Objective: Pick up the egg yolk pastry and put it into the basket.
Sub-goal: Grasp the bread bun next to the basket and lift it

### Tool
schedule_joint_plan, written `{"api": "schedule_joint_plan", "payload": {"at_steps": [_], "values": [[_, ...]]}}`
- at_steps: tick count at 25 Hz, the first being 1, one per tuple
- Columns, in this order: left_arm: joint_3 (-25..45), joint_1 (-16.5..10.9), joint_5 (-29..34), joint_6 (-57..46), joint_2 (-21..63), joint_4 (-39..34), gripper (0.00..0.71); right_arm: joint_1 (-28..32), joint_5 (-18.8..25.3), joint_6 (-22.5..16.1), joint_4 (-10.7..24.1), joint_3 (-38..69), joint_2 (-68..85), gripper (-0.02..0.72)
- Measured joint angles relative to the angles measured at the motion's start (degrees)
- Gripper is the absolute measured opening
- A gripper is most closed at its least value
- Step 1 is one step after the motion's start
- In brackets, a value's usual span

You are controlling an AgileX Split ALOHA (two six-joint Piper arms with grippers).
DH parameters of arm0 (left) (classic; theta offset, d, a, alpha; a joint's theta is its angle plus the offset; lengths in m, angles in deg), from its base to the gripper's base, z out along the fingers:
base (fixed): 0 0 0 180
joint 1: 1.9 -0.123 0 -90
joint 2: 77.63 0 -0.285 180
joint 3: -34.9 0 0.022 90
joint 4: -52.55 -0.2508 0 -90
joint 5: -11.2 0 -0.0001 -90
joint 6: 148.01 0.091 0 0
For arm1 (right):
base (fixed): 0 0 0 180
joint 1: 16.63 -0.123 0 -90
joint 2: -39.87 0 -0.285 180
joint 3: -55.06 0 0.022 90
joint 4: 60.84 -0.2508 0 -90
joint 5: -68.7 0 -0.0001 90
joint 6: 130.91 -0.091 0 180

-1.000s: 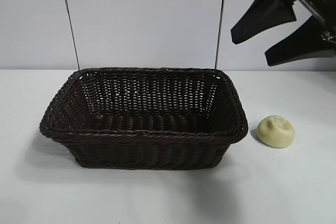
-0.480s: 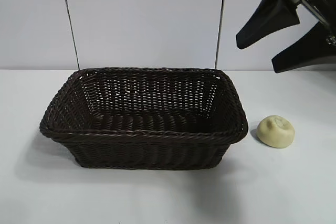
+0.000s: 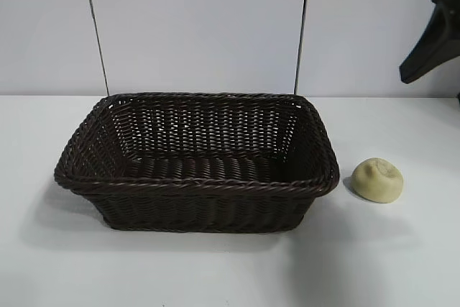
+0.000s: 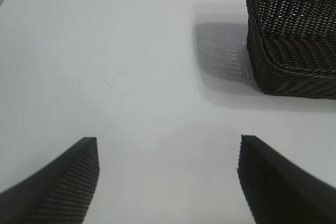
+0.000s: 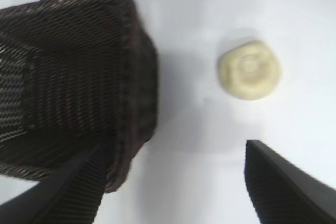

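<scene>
One domed cream pastry [image 3: 377,180], woven wicker basket [image 3: 195,190], both grippers [image 5: 173,187] wide, empty.

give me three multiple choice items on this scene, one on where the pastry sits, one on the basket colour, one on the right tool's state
1. Where is the egg yolk pastry?
A. inside the basket
B. on the table beside the basket
C. in the right tool

2. What colour is the basket?
A. dark brown
B. white
C. green

3. How is the right tool?
A. shut on the pastry
B. open, holding nothing
C. shut on the basket rim

Answers: 1 B, it lies on the table clear of the rim; 2 A, dark wicker; 3 B, its fingers stand apart above the pastry.
</scene>
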Motion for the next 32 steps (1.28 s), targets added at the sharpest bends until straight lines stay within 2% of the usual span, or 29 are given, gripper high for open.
{"api": "schedule_joint_plan", "payload": {"at_steps": [8,15,19,27,32], "values": [[0.00,0.00,0.00,0.00,0.00,0.00,0.539,1.71,3.75,-0.20,0.56,-9.31,-10.23,0.537],[0.00,0.00,0.00,0.00,0.00,0.00,0.539,1.71,3.84,-1.45,0.56,-13.91,-21.28,0.537],[0.00,0.00,0.00,0.00,0.00,0.00,0.539,1.71,3.28,-1.45,-0.08,-13.97,-27.35,0.537],[0.00,0.00,0.00,0.00,0.00,0.00,0.539,1.71,-1.55,-0.92,-2.88,-14.14,-33.35,0.537],[0.00,0.00,0.00,0.00,0.00,0.00,0.539,0.75,-2.82,0.83,-4.41,-14.14,-33.80,0.537]]}}
